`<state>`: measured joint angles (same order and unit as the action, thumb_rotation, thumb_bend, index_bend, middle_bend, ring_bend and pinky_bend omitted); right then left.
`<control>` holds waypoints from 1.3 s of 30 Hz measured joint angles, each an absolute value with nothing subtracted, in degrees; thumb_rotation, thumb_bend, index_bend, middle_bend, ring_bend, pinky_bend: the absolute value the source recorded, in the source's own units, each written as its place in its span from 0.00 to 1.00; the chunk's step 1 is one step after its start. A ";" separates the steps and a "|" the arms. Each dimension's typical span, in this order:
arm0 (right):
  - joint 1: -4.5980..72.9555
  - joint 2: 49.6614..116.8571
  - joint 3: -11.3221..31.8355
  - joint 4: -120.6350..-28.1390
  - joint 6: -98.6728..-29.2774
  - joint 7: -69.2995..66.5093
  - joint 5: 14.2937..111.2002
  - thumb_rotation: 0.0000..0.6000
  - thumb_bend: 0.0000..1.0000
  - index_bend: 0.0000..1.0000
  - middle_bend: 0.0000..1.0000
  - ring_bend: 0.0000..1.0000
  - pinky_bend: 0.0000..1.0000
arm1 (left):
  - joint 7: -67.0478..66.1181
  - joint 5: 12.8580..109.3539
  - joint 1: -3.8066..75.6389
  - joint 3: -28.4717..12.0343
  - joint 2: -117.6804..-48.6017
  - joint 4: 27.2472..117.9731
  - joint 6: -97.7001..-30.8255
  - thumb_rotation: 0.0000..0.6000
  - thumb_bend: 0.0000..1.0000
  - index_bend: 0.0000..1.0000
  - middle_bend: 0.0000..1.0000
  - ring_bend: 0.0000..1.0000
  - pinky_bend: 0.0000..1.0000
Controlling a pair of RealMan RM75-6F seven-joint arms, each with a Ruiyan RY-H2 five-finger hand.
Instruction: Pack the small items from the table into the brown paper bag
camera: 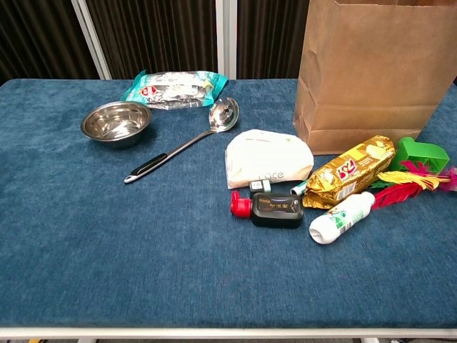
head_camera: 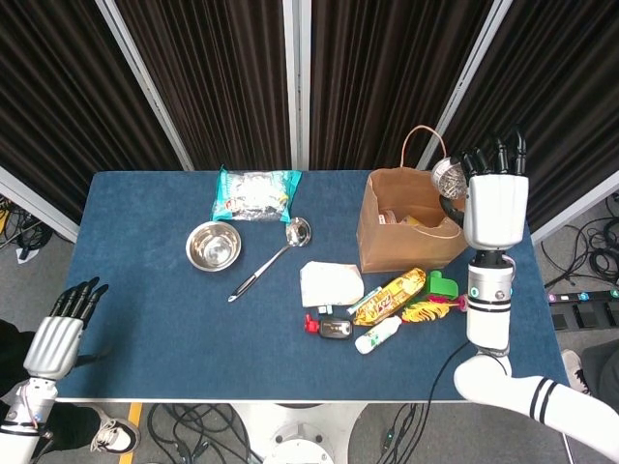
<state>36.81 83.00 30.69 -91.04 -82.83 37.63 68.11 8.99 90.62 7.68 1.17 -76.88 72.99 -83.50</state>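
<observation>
Right hand [head_camera: 494,208] raised above the open brown paper bag [head_camera: 418,222], its fingers [head_camera: 476,160] closed around a clear round tub held over the bag's right rim. Left hand [head_camera: 56,340] off the worktop's [head_camera: 155,319] left edge, fingers extended and holding nothing. In front of the bag lie a white pouch [camera: 267,158], gold snack packet [camera: 349,170], white bottle [camera: 340,217], dark bottle with red cap [camera: 268,209], green piece [camera: 419,153] and coloured feathers [camera: 407,183].
</observation>
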 measured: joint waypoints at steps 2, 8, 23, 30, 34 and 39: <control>37.25 83.72 30.24 -88.98 -81.07 36.08 66.04 1.00 0.03 0.51 0.42 0.17 0.05 | 9.10 90.63 7.69 1.25 -77.00 72.85 -83.40 1.00 0.11 0.08 0.08 0.00 0.12; 37.59 82.69 29.22 -90.03 -74.80 31.49 61.21 1.00 0.00 0.31 0.27 0.08 0.04 | 9.57 91.05 7.74 1.35 -77.07 72.65 -83.78 1.00 0.11 0.08 0.08 0.00 0.12; 36.27 78.09 28.30 -97.62 -79.61 25.34 67.35 1.00 0.00 0.21 0.15 0.03 0.02 | 9.44 91.84 7.83 1.16 -76.32 73.73 -85.04 1.00 0.12 0.08 0.08 0.00 0.12; 34.07 76.79 27.44 -103.55 -90.60 22.08 82.98 1.00 0.00 0.21 0.20 0.05 0.02 | 8.59 92.22 7.84 1.17 -75.90 75.09 -85.56 1.00 0.12 0.08 0.08 0.00 0.12; 30.05 73.93 21.09 -110.38 -92.30 19.28 89.10 1.00 0.00 0.21 0.20 0.05 0.03 | 8.29 92.71 7.72 1.45 -75.79 75.69 -85.92 1.00 0.11 0.08 0.08 0.00 0.12; 23.11 71.10 9.27 -110.96 -93.09 16.57 94.44 1.00 0.00 0.21 0.20 0.05 0.03 | 8.62 93.58 7.55 1.99 -75.76 76.01 -86.40 1.00 0.12 0.08 0.08 0.00 0.12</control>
<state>23.11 71.10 9.27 -110.96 -93.09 16.57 94.44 8.62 93.58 7.55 1.99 -75.76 76.01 -86.40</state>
